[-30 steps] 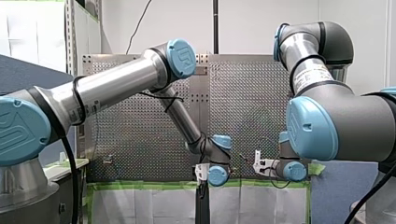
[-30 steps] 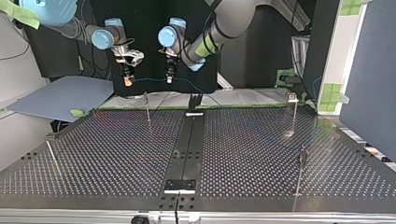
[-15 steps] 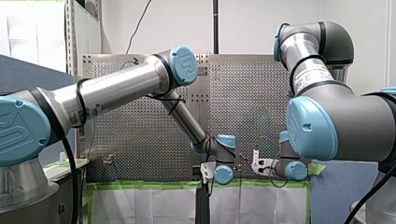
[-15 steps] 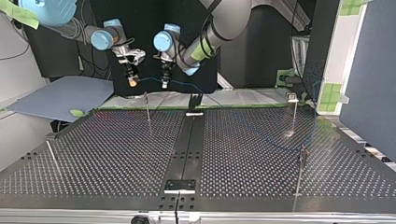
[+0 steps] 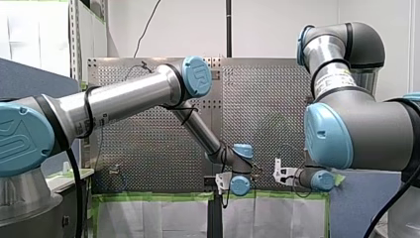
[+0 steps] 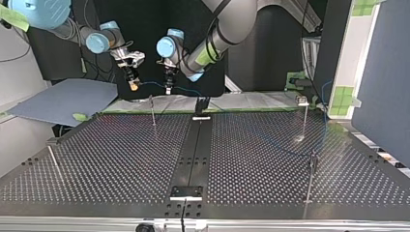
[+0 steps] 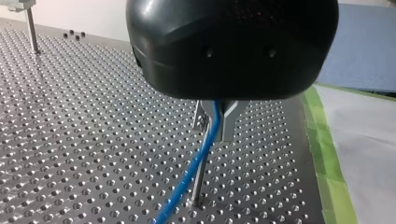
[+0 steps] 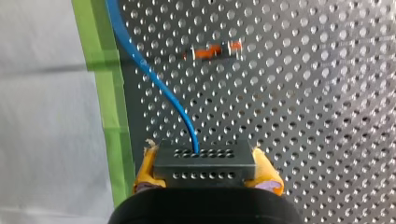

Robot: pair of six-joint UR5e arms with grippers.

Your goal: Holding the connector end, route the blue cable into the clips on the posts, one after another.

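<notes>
The top view is where the step is best read: the blue cable (image 6: 149,83) is carried as a short span just above a later post (image 6: 153,111), which stands at the edge of the perforated table (image 6: 251,159) nearest the arms. The cable is not yet seated in that post's clip. My right gripper (image 6: 132,86) is held to one side of the post and my left gripper (image 6: 168,88) to the other, so the post lies below and between them. In the right wrist view the black connector (image 8: 215,163) is seen clamped between the yellow pads (image 8: 265,170), with the cable curving away ahead of them. In the left wrist view the metal fingers (image 7: 228,122) are seen closed in on the cable, which is passed between them and drops away past the post's thin stem. The step in hand is judged to be a later clip, with the cable already run by the two posts on the top view's right side. For it to be done well, the span should be held taut and laid squarely across the clip's opening before anything is lowered. Both grippers should then be brought down together at the same rate, so that the cable is pressed into the clip and not dragged over the post's top. The connector should be gripped firmly throughout. Slack on the far side of the post is best taken up through the left fingers. A sideways pull on the slender post should be avoided, since it could be bent or the cable sprung out.
</notes>
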